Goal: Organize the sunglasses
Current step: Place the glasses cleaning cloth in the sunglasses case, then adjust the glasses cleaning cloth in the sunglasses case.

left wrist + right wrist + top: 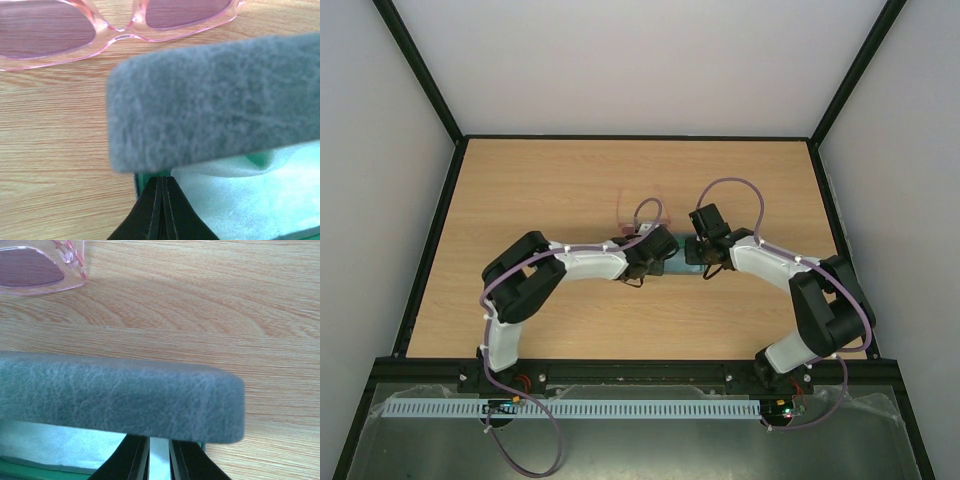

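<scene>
The wooden counter (520, 200) carries everything. From its near edge, the left arm (585, 262) and the right arm (770, 262) both bend inward. Their wrists meet over the middle of the board, one at each end of a blue-grey glasses case (210, 100).

The case stands open. Its raised lid crosses both wrist views, and the green rim of the lower half shows beneath it.

The left hand (162, 210) is low at the case's left end, just beside the corner of the green rim. Its fingers are pressed together, and I cannot tell whether anything thin is nipped between them. The right hand (159, 460) is under the lid's right end. Its fingers are drawn close, with a pale strip filling the narrow gap, so it looks clamped on the case's near edge.

A light-blue cloth (240, 200) lies rumpled inside the lower half.

The sunglasses (120, 32) have a translucent pink frame and purplish lenses. They lie flat on the counter just beyond the case, on its far side, apart from both hands. They lie nearer the left hand than the right.
</scene>
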`<action>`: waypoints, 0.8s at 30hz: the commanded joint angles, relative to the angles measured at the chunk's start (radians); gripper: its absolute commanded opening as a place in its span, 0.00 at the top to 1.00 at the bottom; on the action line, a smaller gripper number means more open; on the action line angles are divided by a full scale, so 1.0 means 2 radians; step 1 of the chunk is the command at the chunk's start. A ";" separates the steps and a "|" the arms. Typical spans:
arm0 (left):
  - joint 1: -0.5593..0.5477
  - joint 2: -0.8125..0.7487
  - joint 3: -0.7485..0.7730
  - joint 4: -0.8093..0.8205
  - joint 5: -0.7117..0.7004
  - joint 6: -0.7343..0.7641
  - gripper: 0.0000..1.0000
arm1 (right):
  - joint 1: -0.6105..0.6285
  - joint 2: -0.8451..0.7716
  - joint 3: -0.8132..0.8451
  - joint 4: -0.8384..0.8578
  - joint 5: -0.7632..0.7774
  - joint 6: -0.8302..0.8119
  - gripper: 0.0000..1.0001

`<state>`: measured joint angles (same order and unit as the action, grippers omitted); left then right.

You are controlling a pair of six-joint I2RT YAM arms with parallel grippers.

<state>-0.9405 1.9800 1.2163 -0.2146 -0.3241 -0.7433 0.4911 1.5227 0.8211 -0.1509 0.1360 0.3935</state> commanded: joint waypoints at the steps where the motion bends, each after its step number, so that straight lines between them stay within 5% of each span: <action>1: 0.005 -0.031 -0.013 -0.016 -0.019 0.004 0.97 | 0.001 0.002 -0.006 -0.008 -0.004 0.003 0.88; 24: -0.019 -0.034 0.000 0.032 0.038 -0.010 0.98 | 0.031 0.028 -0.019 -0.004 0.032 0.019 0.88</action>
<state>-0.9630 1.8866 1.1740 -0.1921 -0.2855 -0.7486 0.5434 1.5688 0.7868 -0.1467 0.1513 0.4129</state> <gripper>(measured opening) 0.029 0.120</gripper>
